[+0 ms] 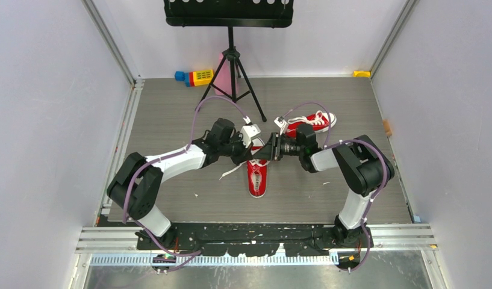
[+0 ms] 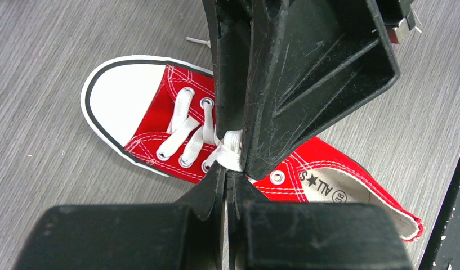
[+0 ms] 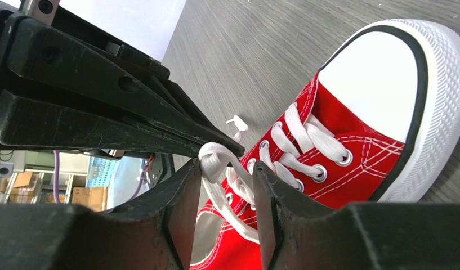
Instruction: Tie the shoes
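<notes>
A white-and-black left arm (image 1: 171,161) and right arm (image 1: 351,165) reach in from the near edge of a grey wood-grain table (image 1: 165,114). They meet over a small red canvas low-top sneaker (image 1: 257,179) lying mid-table, its smooth white rubber toe cap pointing away from the arm bases. The overhead view shows only a crowded meeting point, while the wrist views show the grip. The left end effector (image 2: 226,175) is closed, its scuffed black plastic fingers pinching a flat woven white lace (image 2: 232,153) just above the metal eyelets. The right end effector (image 3: 227,170) has its fingers slightly apart with lace strands between them; whether they press the lace cannot be told. Only the left wrist view shows the star logo printed inside the pale lining. Farther back and to the right lies a second red sneaker (image 1: 312,122), its laces loose. Beyond stand a black tripod music stand (image 1: 231,66) and coloured plastic blocks (image 1: 195,76), before plain pale walls (image 1: 50,90).
</notes>
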### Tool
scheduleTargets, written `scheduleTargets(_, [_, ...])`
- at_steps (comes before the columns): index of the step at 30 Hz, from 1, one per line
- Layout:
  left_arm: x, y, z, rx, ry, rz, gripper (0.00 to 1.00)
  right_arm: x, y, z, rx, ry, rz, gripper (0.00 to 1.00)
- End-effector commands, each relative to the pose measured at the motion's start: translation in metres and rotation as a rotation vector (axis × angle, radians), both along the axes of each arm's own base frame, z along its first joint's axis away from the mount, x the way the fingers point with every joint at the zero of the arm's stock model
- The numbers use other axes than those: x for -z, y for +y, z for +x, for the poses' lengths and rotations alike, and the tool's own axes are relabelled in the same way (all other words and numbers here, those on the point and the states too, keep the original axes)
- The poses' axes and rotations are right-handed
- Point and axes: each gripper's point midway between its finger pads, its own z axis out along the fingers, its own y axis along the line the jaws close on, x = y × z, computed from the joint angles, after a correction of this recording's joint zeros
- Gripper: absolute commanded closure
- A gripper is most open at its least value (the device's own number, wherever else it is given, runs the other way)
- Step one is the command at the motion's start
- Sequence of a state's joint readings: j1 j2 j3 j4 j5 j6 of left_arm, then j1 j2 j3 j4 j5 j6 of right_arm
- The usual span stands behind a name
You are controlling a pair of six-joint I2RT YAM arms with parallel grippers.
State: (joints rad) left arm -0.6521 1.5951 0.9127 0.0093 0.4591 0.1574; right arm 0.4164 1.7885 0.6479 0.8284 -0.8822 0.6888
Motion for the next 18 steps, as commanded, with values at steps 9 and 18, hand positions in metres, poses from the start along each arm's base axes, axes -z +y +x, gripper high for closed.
scheduleTargets(9, [-0.0219,-0.0213,-0.0018,0.078,-0.036,-0.09,1.0,-0.0258,0.0114,0.0106,-0.039,-0.092,0.081,0.77])
scheduleTargets(18, [-0.0181,-0.0147,0.004,0.031,-0.037,-0.05,0.95,-0.0259,0.0064,0.0143,0.006,-0.114,0.036,1.0])
